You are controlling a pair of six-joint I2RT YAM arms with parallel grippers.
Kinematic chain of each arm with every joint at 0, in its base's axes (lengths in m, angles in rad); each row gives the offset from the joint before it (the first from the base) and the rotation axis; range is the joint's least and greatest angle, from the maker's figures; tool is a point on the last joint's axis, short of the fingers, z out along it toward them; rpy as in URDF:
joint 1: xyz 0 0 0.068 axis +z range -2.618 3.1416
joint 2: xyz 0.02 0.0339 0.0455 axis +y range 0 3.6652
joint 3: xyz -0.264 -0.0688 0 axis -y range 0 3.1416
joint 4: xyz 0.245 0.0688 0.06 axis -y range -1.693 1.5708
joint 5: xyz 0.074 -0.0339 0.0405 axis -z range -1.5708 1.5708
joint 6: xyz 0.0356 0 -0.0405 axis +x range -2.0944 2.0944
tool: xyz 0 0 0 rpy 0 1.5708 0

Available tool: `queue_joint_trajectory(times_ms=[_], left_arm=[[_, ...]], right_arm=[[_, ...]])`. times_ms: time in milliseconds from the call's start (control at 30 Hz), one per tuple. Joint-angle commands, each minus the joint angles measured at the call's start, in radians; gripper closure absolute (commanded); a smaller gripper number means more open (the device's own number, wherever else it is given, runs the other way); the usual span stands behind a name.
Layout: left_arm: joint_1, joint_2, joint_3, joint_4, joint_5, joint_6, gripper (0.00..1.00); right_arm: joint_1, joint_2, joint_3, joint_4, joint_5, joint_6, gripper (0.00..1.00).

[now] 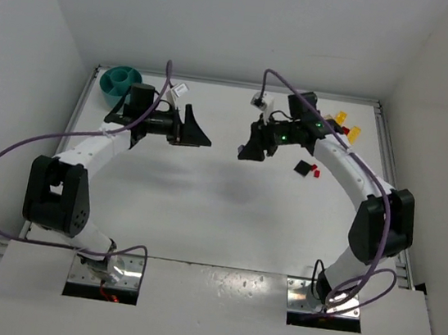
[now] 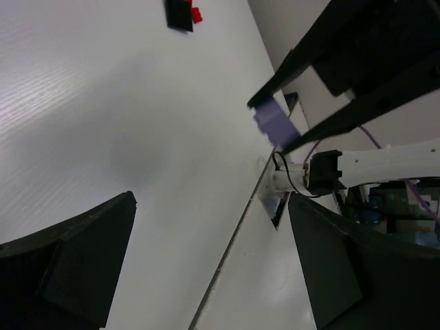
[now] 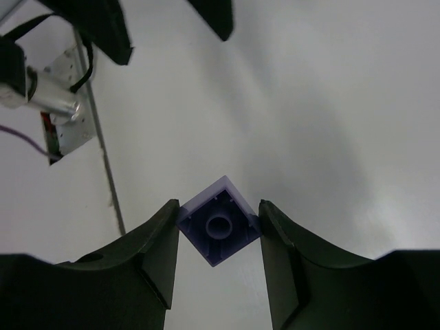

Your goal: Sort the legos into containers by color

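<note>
both arms bend inward from out-turned elbows, wrists level and facing each other, the left gripper [image 1: 199, 128] with its jaws spread wide, the right gripper [image 1: 247, 144] pinching a purple lego [image 3: 218, 230] between its fingers.

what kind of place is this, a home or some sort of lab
Most likely a robotics lab test cell: a bare white table boxed in by plain white walls, a left arm and right arm bolted at its near edge, and only a teal divided bowl and a few lego bricks as props.
</note>
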Motion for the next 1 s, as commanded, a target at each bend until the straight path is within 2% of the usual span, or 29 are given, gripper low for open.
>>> queue_joint_trajectory(times_ms=[0,267,500,767,900,967], left_arm=[[0.002,0.010,0.006,0.102,0.092,-0.102,0.01],[-0.021,0.051,-0.014,0.154,0.111,-0.165,0.13],[-0.087,0.082,-0.014,0.154,0.135,-0.174,0.32],[-0.137,0.102,-0.024,0.163,0.155,-0.183,0.36],[-0.157,0.113,-0.024,0.194,0.181,-0.201,0.40],[-0.157,0.113,-0.033,0.203,0.190,-0.202,0.46]], right_arm=[[0.073,-0.029,0.001,-0.043,0.006,-0.077,0.94],[0.187,-0.019,0.030,-0.063,0.118,-0.121,0.94],[0.248,-0.009,0.057,-0.054,0.204,-0.131,0.94],[0.277,0.009,0.086,-0.044,0.267,-0.140,0.94],[0.287,0.009,0.086,-0.044,0.288,-0.149,0.94],[0.296,0.009,0.086,-0.044,0.298,-0.149,0.94]])
